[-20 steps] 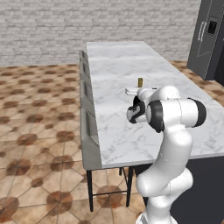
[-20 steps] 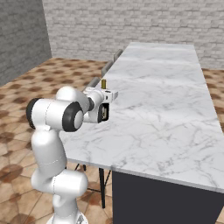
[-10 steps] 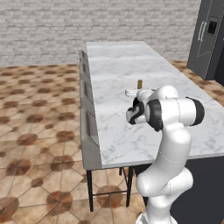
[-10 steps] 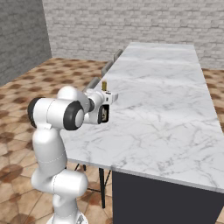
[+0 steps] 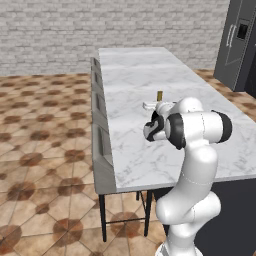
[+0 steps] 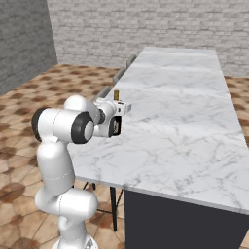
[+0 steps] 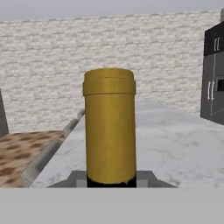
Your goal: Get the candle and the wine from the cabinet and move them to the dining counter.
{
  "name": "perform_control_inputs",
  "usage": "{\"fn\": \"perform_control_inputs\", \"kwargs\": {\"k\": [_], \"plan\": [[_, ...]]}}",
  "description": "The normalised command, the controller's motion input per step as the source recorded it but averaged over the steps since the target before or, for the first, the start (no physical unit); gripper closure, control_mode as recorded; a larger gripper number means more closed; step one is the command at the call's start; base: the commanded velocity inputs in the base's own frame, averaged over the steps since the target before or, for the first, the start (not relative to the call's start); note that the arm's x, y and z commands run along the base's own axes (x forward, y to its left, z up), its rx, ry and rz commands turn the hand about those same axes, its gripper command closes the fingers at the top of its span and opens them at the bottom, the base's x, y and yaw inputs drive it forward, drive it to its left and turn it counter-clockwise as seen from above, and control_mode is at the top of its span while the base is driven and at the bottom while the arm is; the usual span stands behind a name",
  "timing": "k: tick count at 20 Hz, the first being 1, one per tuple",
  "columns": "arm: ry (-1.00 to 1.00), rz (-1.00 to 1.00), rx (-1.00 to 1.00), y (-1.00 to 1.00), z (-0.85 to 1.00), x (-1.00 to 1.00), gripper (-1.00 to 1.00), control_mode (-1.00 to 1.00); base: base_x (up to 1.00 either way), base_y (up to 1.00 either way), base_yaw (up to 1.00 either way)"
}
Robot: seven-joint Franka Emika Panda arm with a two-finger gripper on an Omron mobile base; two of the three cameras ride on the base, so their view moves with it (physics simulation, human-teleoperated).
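No shift — claw (image 7: 110,177) still round wine (image 7: 109,127).

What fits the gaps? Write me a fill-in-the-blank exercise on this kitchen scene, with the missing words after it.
1. The hand is shut on the ____ neck of the wine.
2. The dining counter has a white, grey-veined ____ top.
3. In the hand view, the wine stands ____ rather than lying flat.
4. The stools along the counter's side are ____ in colour.

Missing words: gold-foil; marble; upright; grey
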Motion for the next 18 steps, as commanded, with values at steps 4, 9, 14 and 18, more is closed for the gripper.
{"fn": "perform_control_inputs", "kwargs": {"k": [4,9,14,18], "plan": [[-0.3,0.0,0.0,0.0,-0.22,-0.11,1.0,-1.0,0.0,0.0,0.0],[-0.27,0.0,0.0,0.0,-0.41,-0.13,1.0,-1.0,0.0,0.0,0.0],[-0.23,0.0,-0.01,0.0,-0.61,0.08,1.0,-1.0,0.0,0.0,0.0],[-0.19,0.0,0.0,-0.1,-0.52,0.3,1.0,-1.0,0.0,0.0,0.0]]}}
